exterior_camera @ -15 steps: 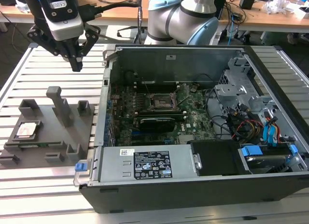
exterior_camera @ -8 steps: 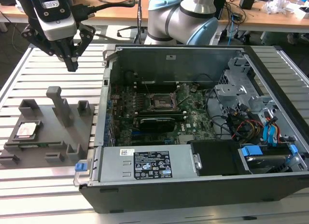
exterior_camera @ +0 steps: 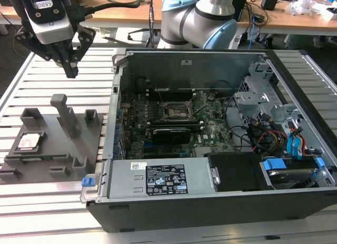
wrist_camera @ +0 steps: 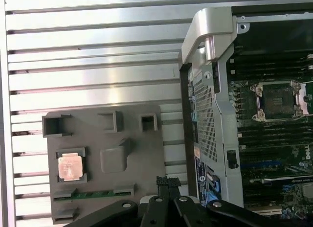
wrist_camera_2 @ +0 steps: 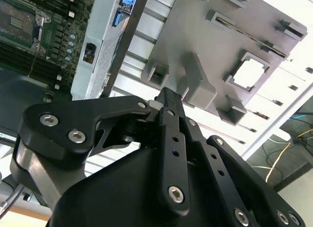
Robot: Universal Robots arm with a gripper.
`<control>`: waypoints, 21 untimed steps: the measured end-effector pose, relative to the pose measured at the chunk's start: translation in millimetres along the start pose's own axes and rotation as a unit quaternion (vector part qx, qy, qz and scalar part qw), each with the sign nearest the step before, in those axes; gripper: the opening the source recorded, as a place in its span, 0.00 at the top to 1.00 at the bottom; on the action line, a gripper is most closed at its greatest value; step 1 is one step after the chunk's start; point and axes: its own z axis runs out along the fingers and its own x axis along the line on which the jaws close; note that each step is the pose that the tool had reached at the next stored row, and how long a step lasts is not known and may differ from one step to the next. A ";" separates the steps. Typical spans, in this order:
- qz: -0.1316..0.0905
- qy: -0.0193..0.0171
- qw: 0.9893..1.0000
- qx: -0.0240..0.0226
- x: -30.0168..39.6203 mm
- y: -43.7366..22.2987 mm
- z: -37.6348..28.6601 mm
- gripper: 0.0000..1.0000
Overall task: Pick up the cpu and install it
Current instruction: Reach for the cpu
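The cpu (exterior_camera: 30,142), a silvery square chip with a thin tan rim, lies flat in a pocket of the grey tray (exterior_camera: 55,145) on the exterior view's left. Both wrist views show it in that pocket, bright in the second wrist view (wrist_camera_2: 250,73) and copper-tinted in the first (wrist_camera: 70,167). My gripper (exterior_camera: 71,71) hangs high above the tray's far side, shut, with nothing between its fingers and well clear of the chip. Its tips (wrist_camera: 167,181) show over the tray's edge. The motherboard socket (exterior_camera: 176,110) sits uncovered inside the case, and both wrist views show it (wrist_camera: 279,100) (wrist_camera_2: 19,21).
The open black computer case (exterior_camera: 210,207) lies on the slatted metal table (exterior_camera: 47,202), right of the tray. A tall grey post (exterior_camera: 63,111) and several blocks rise from the tray. A power supply (exterior_camera: 158,178), cables and a drive cage (exterior_camera: 258,97) crowd the case.
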 end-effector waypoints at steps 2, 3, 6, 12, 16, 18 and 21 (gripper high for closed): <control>0.000 0.000 1.000 0.000 2.2 -0.2 0.0 0.89; 0.000 0.000 1.000 0.000 3.0 -0.2 -0.1 0.89; 0.000 0.000 1.000 0.000 5.9 -0.4 -0.1 0.89; 0.000 0.000 1.000 0.000 12.9 -1.0 -0.3 0.89; 0.000 0.000 1.000 0.000 16.7 -1.2 -0.4 0.89; 0.000 0.000 1.000 0.000 19.5 -1.4 -0.5 0.89; 0.000 0.000 1.000 0.000 24.8 -1.9 -0.6 0.89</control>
